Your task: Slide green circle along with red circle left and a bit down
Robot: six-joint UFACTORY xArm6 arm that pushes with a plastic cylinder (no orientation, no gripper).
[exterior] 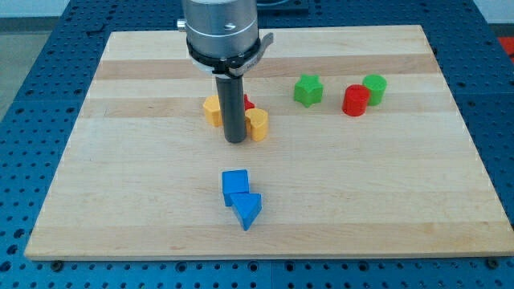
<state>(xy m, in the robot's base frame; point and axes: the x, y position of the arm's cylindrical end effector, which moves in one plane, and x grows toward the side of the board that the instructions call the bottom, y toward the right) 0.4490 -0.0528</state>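
The green circle (374, 88) stands at the view's upper right, touching the red circle (356, 100) just to its lower left. My tip (234, 140) rests on the board near the middle, far to the left of both circles. It sits between a yellow block (212, 110) on its left and a second yellow block (258, 124) on its right. A red block (248, 103) is mostly hidden behind the rod.
A green star-shaped block (307, 90) lies left of the red circle, between it and my tip. A blue cube (235, 185) and a blue triangle (248, 210) lie below my tip. The wooden board (120, 201) ends at blue perforated table edges.
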